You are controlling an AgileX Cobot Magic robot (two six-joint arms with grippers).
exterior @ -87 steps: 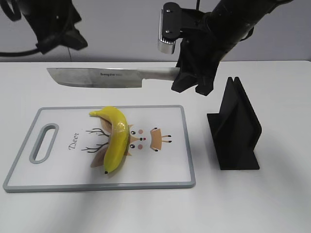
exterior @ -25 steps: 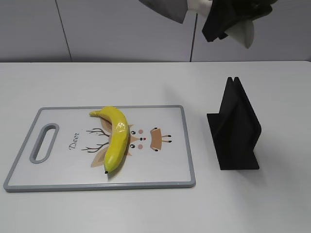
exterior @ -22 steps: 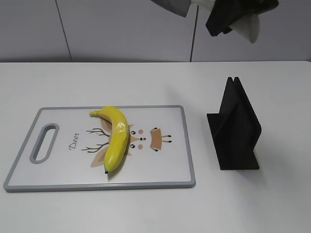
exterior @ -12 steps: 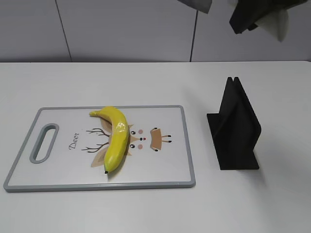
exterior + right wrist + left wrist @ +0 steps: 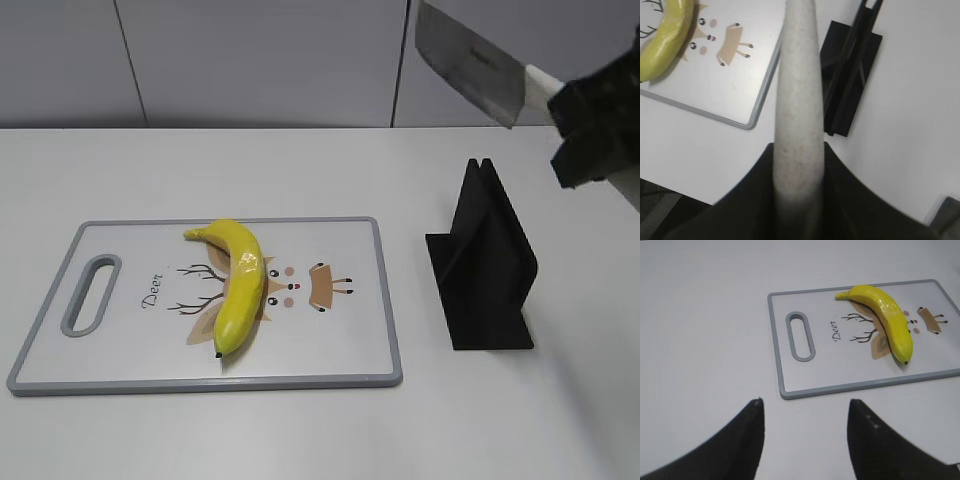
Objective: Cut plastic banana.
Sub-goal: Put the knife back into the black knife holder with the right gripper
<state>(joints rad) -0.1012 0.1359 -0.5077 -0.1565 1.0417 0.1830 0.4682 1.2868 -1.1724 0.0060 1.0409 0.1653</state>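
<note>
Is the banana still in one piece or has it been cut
In one piece. The plastic banana lies whole on the cutting board, no gap showing, while the knife is held high above the black stand.

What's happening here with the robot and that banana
The right gripper holds a kitchen knife raised above the black knife stand, away from the board. The plastic banana lies whole on the deer-print cutting board. The left gripper hovers open over the table beside the board, touching nothing.
</note>
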